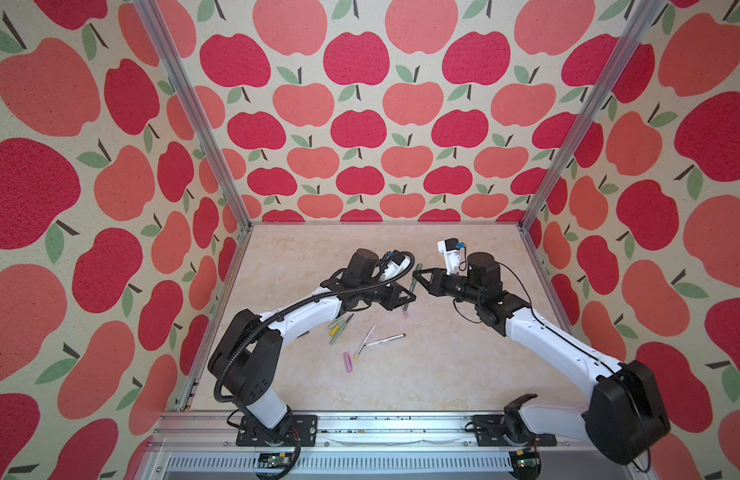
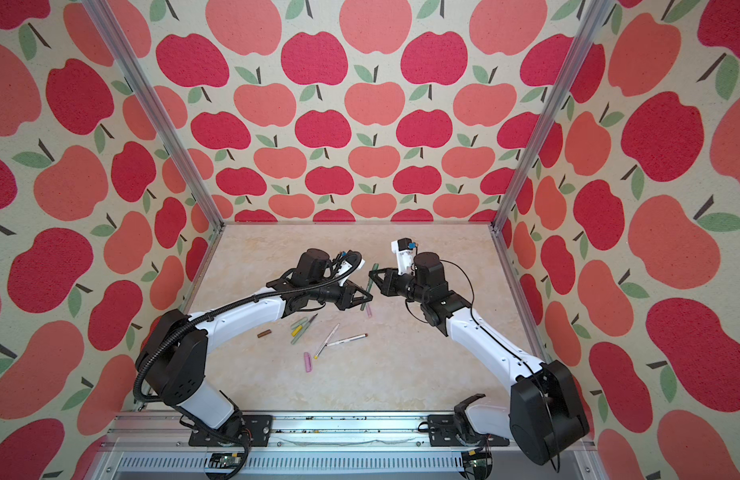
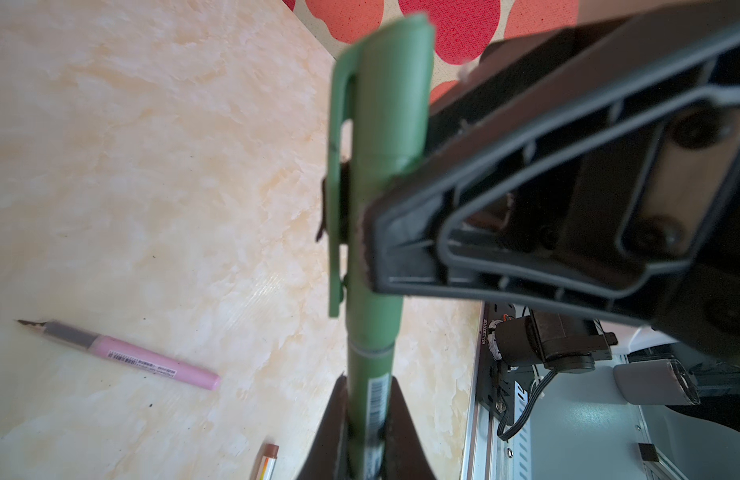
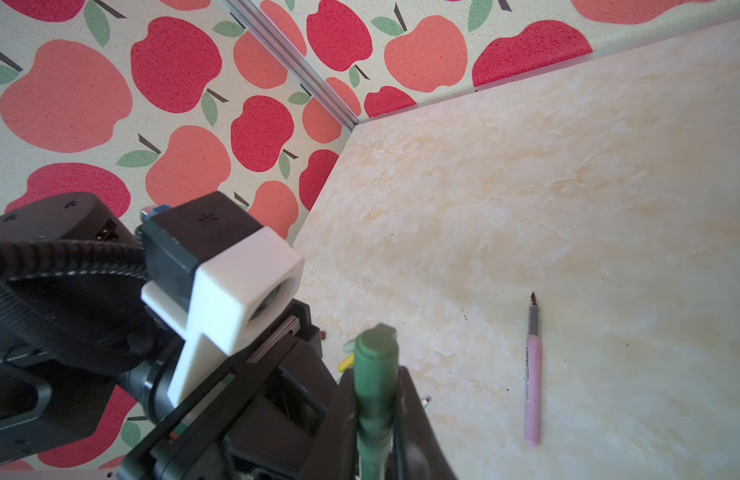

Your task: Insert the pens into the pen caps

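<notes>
the left claw (image 1: 406,300) is shut tight on the dark green pen (image 3: 370,374). the right claw (image 1: 416,275) is shut on the dark green cap (image 3: 384,104), which sits over the pen's tip, up above the surface (image 1: 443,374). this pair looks joined. next, i think: lay it down softly, then reach for the pink pen (image 3: 152,363) lying nearby.

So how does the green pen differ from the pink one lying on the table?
The green pen is held off the table by the left gripper and right gripper; the pink pen lies flat on it. The green pen is capped; the pink pen's dark tip is bare. Both are slim.
</notes>
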Robot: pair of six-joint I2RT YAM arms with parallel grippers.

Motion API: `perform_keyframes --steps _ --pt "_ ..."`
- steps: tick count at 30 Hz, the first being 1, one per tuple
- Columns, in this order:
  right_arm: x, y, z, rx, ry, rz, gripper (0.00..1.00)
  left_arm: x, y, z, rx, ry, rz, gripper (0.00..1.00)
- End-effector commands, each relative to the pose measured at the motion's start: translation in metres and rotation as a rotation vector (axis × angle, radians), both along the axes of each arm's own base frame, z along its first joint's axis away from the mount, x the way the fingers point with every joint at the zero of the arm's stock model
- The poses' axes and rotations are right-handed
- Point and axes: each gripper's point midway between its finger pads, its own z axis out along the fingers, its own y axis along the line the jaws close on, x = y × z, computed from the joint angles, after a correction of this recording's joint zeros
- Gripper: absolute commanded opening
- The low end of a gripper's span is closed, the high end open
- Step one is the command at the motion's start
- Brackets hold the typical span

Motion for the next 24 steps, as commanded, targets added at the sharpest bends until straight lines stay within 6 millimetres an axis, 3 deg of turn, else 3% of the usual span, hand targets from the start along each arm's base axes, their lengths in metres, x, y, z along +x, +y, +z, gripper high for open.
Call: perform_keyframes --steps 1,4,9,15,19,24 --pt "-0.067 0.007 -0.065 -0.127 0.31 0.198 0.06 0.081 0.02 0.109 -0.196 -0.331 0.241 0.0" --pt "-0.047 0.002 -0.039 -0.07 0.26 0.158 0.08 0.077 0.021 0.095 -0.182 -0.286 0.239 0.0" --pt "-0.011 -0.011 0.02 0.013 0.129 0.077 0.14 0.063 0.019 0.054 -0.135 -0.184 0.232 0.0" --pt "0.009 -0.029 0.08 0.067 -0.007 0.024 0.27 0.043 0.009 0.007 -0.064 -0.079 0.219 0.0" --pt "0.011 -0.037 0.094 0.08 -0.04 0.012 0.39 0.034 0.0 -0.009 -0.048 -0.036 0.21 0.0" --pt "0.01 -0.054 0.094 0.042 -0.06 -0.049 0.5 0.033 -0.013 -0.025 -0.021 0.027 0.229 0.0"
